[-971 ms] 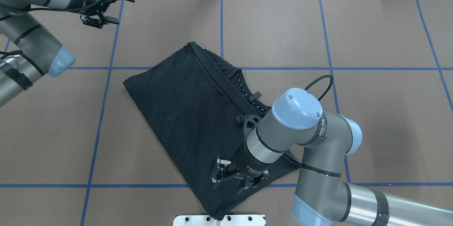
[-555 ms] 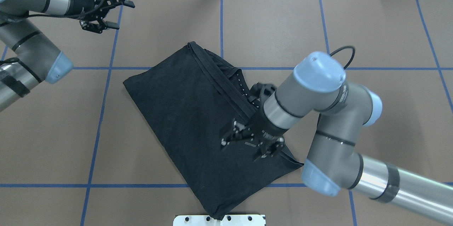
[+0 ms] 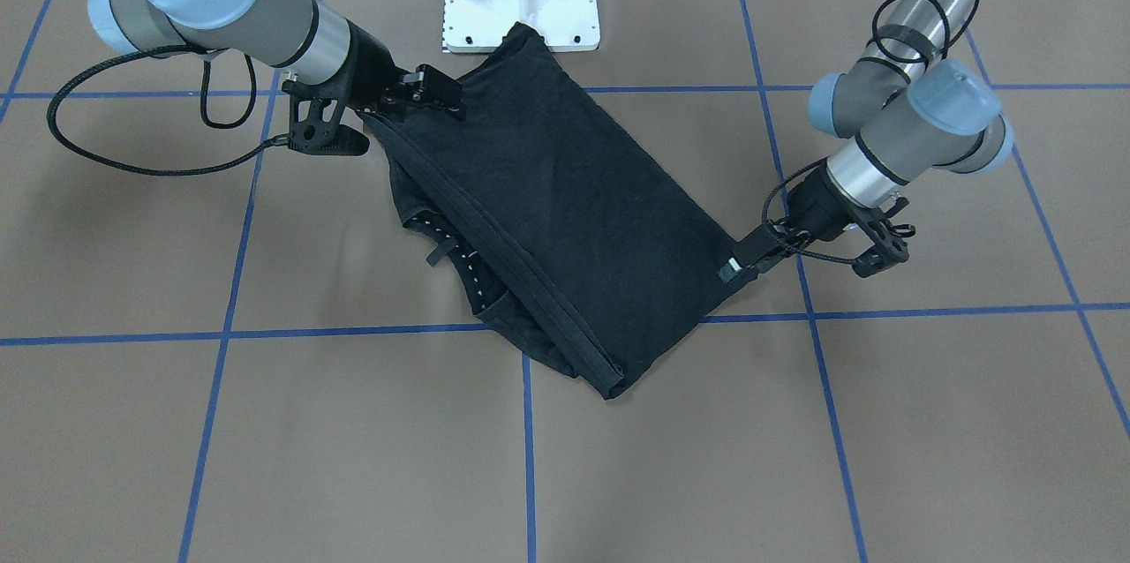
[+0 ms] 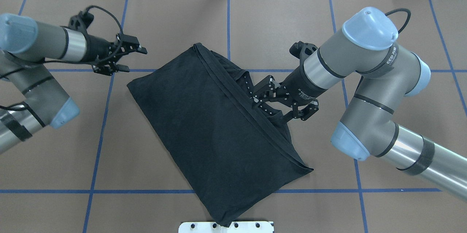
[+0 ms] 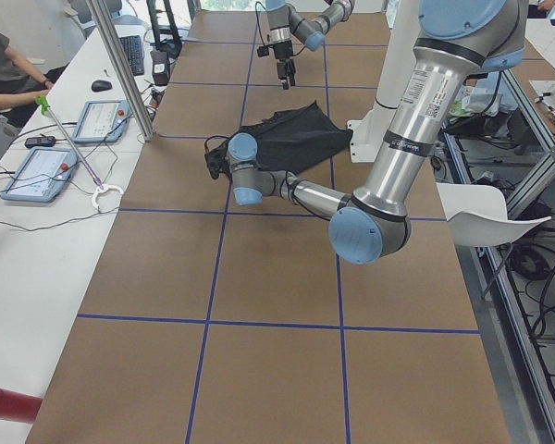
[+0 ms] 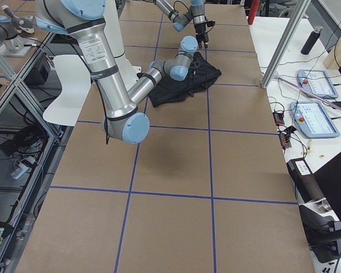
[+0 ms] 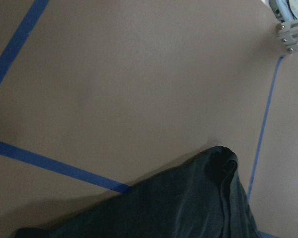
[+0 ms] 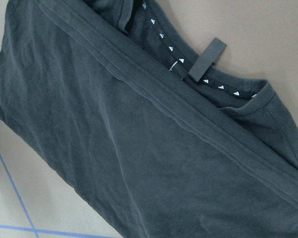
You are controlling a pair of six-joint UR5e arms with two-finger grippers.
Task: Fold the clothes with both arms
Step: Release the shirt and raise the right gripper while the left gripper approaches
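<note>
Black short-sleeved fabric T-shirt [image 4: 204, 127] lies folded on a slant mid-way across the brown, blue-taped surface [image 4: 277, 25]. Right black two-finger end effector [image 4: 270, 107] hangs spread wide over the collar [image 4: 245, 79] on the shirt's right, gripping nothing. Left end effector [image 4: 135, 59] is also spread and empty, just off the far-left corner. Risk, by my judgement: a pinch at the layered collar catches the top ply only and drags the fold open.
</note>
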